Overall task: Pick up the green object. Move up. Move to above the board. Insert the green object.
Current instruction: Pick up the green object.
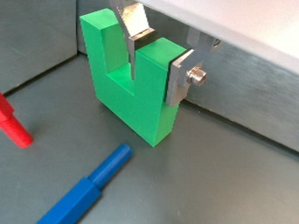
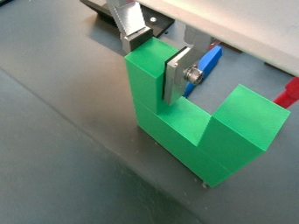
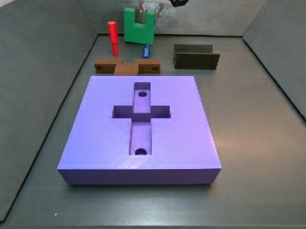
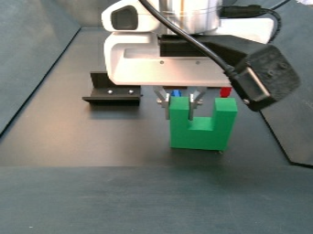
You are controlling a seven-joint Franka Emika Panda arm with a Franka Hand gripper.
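Observation:
The green object (image 1: pixel 128 96) is a bright green U-shaped block standing upright on the dark floor at the far end, seen in both side views (image 3: pixel 140 33) (image 4: pixel 196 128). My gripper (image 1: pixel 158 61) straddles one of its prongs, with one silver finger (image 1: pixel 177 79) flat on the prong's outer face and the other in the slot between the prongs. The jaws are shut on that prong, also in a wrist view (image 2: pixel 156 59). The board (image 3: pixel 180 116) is a large purple-blue slab with a cross-shaped recess and two small holes, lying nearer the front, well away from the gripper (image 3: pixel 148 18).
A red peg (image 1: pixel 12 122) stands upright and a blue peg (image 1: pixel 87 188) lies beside the green object. A brown cross-shaped block (image 3: pixel 127 65) and a dark olive open box (image 3: pixel 196 57) sit between the green object and the board. The fixture (image 4: pixel 113 94) stands nearby.

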